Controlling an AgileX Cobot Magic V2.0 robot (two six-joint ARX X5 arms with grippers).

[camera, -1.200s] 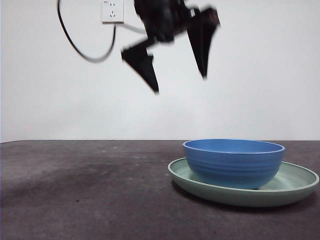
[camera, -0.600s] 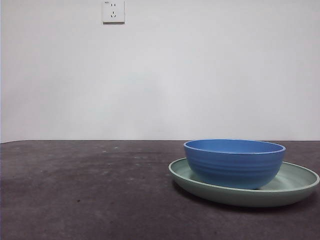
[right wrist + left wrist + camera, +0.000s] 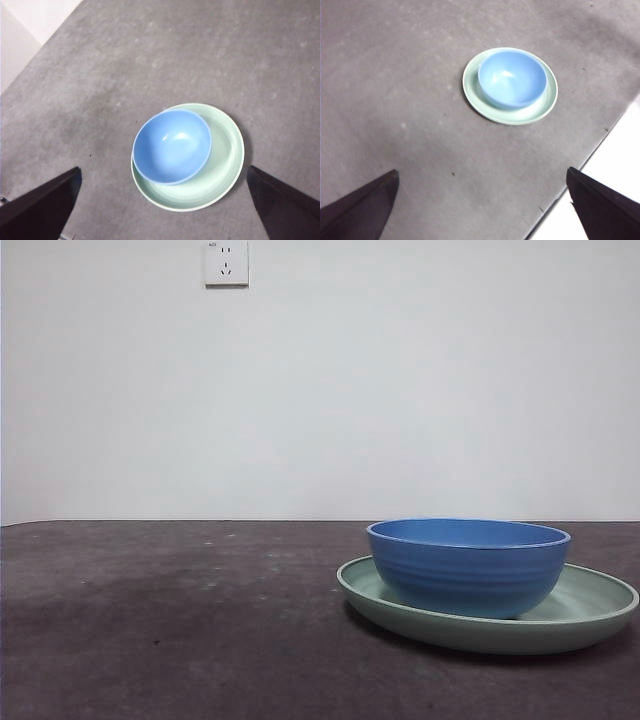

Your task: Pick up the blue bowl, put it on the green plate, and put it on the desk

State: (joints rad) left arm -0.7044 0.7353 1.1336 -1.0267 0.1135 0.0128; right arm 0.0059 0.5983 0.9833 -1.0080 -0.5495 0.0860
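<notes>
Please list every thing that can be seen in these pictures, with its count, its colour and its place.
blue bowl: one, medium blue, standing upright in the green plate, off-centre, near one side of the rim.
green plate: one, pale mint green, flat on the desk under the bowl.
desk: one, dark grey-brown, speckled; carries the plate.
wall socket: one, white, on the white wall behind the desk.
left gripper: one, black jaws open, high above the desk, holding nothing.
right gripper: one, black jaws open, high over the bowl and plate, holding nothing.
</notes>
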